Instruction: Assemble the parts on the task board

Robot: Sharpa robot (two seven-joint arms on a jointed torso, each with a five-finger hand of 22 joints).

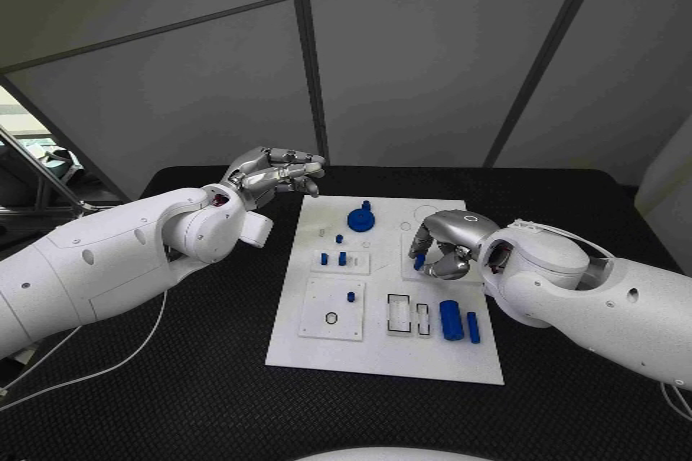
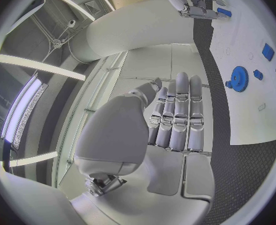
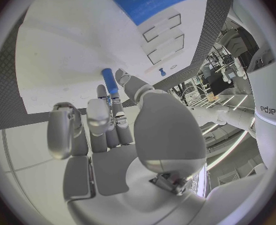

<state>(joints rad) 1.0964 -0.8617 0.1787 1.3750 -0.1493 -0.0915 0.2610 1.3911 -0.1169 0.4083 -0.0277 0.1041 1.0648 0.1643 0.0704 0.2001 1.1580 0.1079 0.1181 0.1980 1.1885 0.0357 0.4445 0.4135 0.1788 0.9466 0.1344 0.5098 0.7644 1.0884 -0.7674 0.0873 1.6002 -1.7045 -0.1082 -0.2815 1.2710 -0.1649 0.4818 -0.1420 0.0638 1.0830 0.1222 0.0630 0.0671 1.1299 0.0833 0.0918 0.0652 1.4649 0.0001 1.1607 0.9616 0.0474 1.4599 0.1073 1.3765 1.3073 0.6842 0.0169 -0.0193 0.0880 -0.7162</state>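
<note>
right hand (image 1: 444, 245) mid-frame over task board (image 1: 325, 346), pinching blue peg (image 3: 110, 81) | left hand (image 1: 274, 173) upper left, fingers together, empty

The task board (image 1: 378, 356) is a white rectangular plate lying flat in the middle of the black table, with raised white blocks and dark-outlined rectangular slots on it. A blue gear (image 1: 361, 219) sits near its far edge, with small blue pegs (image 1: 342, 259) standing in a block just before it. Two blue cylinders (image 1: 451, 320) lie side by side near the right edge. A slim blue pin (image 3: 110, 81) is pinched in the right hand (image 1: 450, 243) above the board.
</note>
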